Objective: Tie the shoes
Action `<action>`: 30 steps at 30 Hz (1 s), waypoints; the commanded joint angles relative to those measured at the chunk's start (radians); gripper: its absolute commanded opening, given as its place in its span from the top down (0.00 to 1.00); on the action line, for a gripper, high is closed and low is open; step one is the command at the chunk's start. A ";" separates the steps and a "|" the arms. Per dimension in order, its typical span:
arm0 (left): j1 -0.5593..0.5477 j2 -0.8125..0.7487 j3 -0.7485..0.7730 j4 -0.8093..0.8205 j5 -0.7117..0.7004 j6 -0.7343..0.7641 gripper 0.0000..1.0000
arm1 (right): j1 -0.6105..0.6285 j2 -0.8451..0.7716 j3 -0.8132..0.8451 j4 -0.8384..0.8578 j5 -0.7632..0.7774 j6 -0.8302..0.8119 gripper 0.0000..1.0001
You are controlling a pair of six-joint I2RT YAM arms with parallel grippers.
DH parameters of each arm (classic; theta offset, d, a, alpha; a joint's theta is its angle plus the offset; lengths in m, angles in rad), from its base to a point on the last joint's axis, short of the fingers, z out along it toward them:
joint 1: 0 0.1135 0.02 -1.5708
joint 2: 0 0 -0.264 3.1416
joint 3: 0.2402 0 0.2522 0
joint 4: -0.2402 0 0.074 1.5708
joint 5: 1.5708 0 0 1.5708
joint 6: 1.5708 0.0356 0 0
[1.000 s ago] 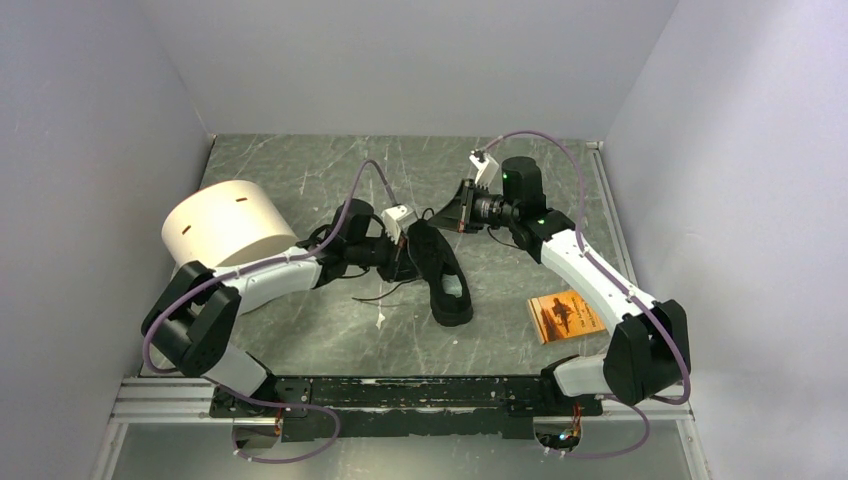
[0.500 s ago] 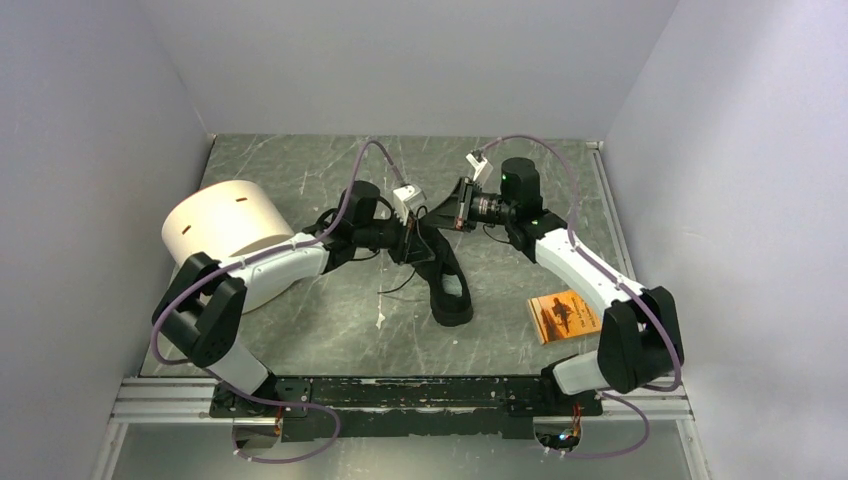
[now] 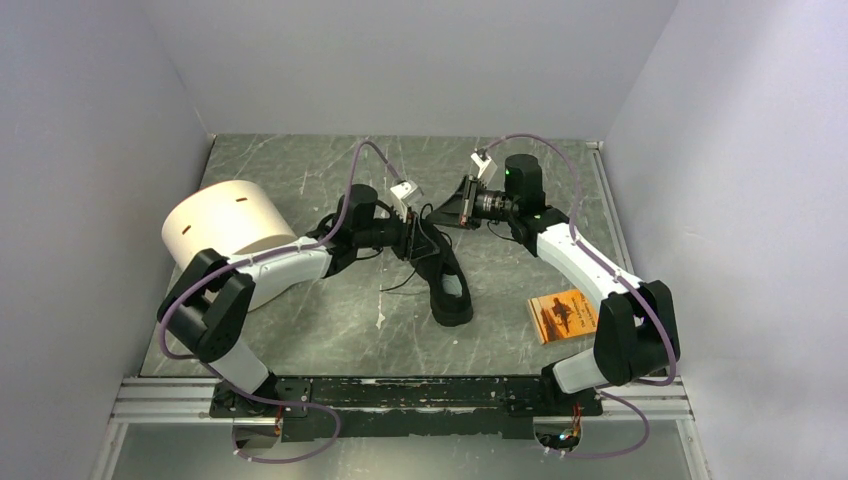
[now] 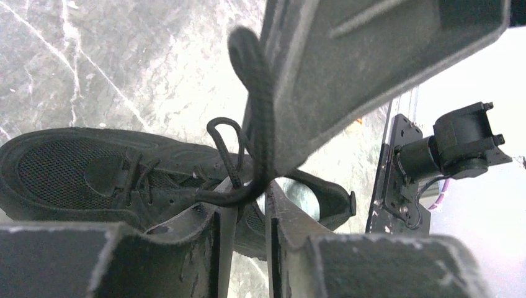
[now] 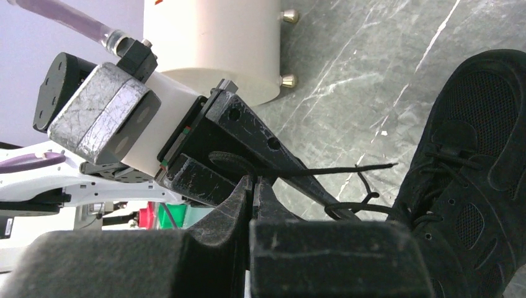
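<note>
Two grippers meet over one sneaker [image 3: 445, 282], says the first observer. Where exactly does it lie?

Near the middle of the marble-patterned table [image 3: 300, 180], answers the second. Its toe points toward the far side and its heel toward the arm bases, with the pale insole showing in the opening. A cream drum [image 3: 225, 228] stands well to its left. An orange booklet [image 3: 565, 315] lies flat to its right, apart from it.

And the left gripper [image 4: 251, 202]?

Its jaws stand a little apart, the second says; the wrist view shows a narrow slit between them. The black lace [image 4: 263, 124] comes up off the sneaker's front and crosses the mouth of that slit. The gap looks wider than the lace itself.

What of the right gripper [image 5: 253, 181]?

Its fingers are pressed together, the second replies. It reaches in from the far right, just above the left one and almost touching it. The lace climbs in a curve from the left jaws to the right fingers and bends round their edge, so it appears pinched there. A thin free end sticks out level beside the toe.

Is the sneaker lifted?

The second cannot tell for certain; from above it looks to rest on the table.
</note>
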State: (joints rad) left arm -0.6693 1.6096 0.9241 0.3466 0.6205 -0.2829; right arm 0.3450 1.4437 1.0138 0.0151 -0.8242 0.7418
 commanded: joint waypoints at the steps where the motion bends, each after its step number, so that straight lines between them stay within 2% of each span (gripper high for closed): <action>1: -0.003 0.019 0.002 0.117 -0.021 -0.040 0.71 | -0.007 -0.002 0.023 -0.010 -0.024 -0.013 1.00; 6: -0.004 0.025 0.012 0.112 -0.057 -0.028 0.67 | -0.007 0.001 0.034 -0.044 -0.026 -0.023 1.00; 12: -0.004 0.034 0.021 0.136 -0.043 -0.051 0.67 | -0.007 0.002 0.026 -0.038 -0.025 -0.016 1.00; 23: -0.004 0.038 0.030 0.174 0.019 -0.093 0.95 | -0.007 0.018 0.029 -0.024 -0.007 -0.006 1.00; 28: -0.004 0.024 0.018 0.153 0.061 -0.085 0.95 | -0.008 0.055 0.093 -0.117 0.079 -0.095 1.00; 30: -0.003 0.010 0.006 0.147 0.065 -0.080 0.95 | -0.008 0.093 0.120 -0.156 0.101 -0.149 0.96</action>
State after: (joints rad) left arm -0.6693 1.6535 0.9340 0.4545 0.6342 -0.3710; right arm 0.3450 1.4803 1.0660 -0.0658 -0.7856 0.6930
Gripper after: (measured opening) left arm 0.060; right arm 0.018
